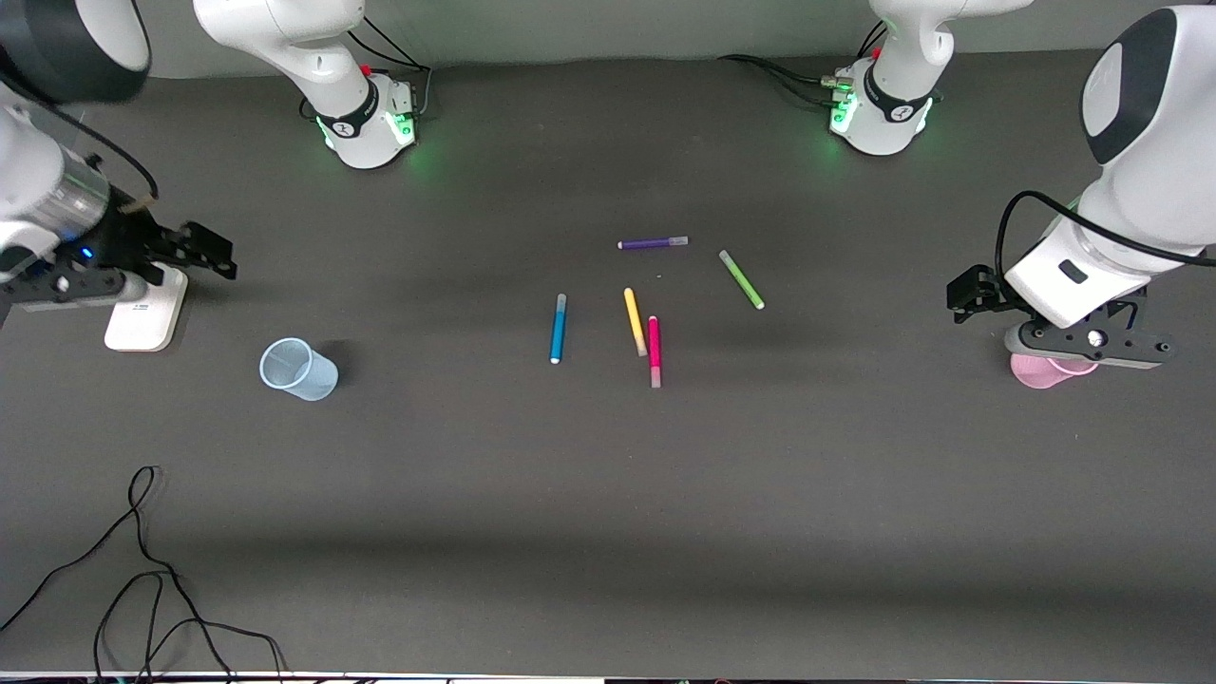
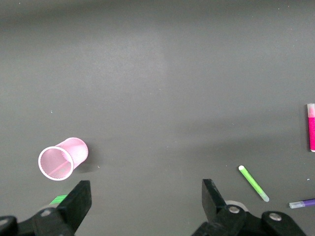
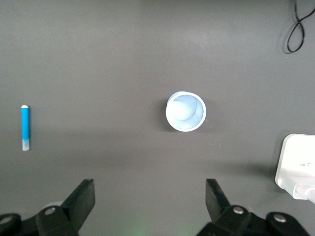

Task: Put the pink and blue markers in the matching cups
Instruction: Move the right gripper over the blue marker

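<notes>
Near the middle of the table (image 1: 608, 494) lie five markers. The blue marker (image 1: 558, 328) lies flat toward the right arm's end; the pink marker (image 1: 654, 351) lies flat just beside a yellow marker (image 1: 634, 321). A green marker (image 1: 741, 279) and a purple marker (image 1: 653, 243) lie farther from the front camera.

The blue cup (image 1: 298, 369) stands upright toward the right arm's end. The pink cup (image 1: 1050, 370) stands at the left arm's end, partly hidden in the front view.

The left gripper (image 2: 146, 204) hangs over the table beside the pink cup, jaws spread, empty. The right gripper (image 3: 149, 204) hangs over the table near a white block (image 1: 145, 312), jaws spread, empty.
</notes>
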Controlling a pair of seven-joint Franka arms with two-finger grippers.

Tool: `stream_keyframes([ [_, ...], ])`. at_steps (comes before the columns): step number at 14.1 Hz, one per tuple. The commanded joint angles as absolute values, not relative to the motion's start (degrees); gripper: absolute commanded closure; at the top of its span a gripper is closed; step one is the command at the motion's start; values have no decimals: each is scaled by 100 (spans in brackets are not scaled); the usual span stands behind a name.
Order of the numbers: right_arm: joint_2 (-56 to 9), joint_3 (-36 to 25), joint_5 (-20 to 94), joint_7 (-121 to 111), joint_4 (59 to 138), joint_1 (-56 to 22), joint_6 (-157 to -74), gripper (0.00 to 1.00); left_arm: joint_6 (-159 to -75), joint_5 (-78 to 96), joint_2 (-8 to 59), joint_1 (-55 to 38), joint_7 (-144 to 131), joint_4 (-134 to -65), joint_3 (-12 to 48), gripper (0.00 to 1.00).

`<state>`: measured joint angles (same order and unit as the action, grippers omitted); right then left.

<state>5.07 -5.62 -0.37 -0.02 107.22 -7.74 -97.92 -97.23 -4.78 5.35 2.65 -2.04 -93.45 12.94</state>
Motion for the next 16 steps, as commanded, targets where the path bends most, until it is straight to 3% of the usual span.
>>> stream_keyframes([
  [1,98,-492,192,-9,10582,-773,-9949,0,-9580,-439,580,299,-105,-9202,1310,0],
  [5,-859,-98,404,218,9986,-958,-9949,0,-9518,-396,589,395,-115,-9202,1310,0],
  [9,-1712,921,325,1614,9423,-1010,-9932,0,-9492,-387,589,369,-114,-9246,1318,0],
  [16,-3109,1327,325,3382,8544,-1669,-10071,0,-9588,-369,545,325,-132,-9421,1353,2],
])
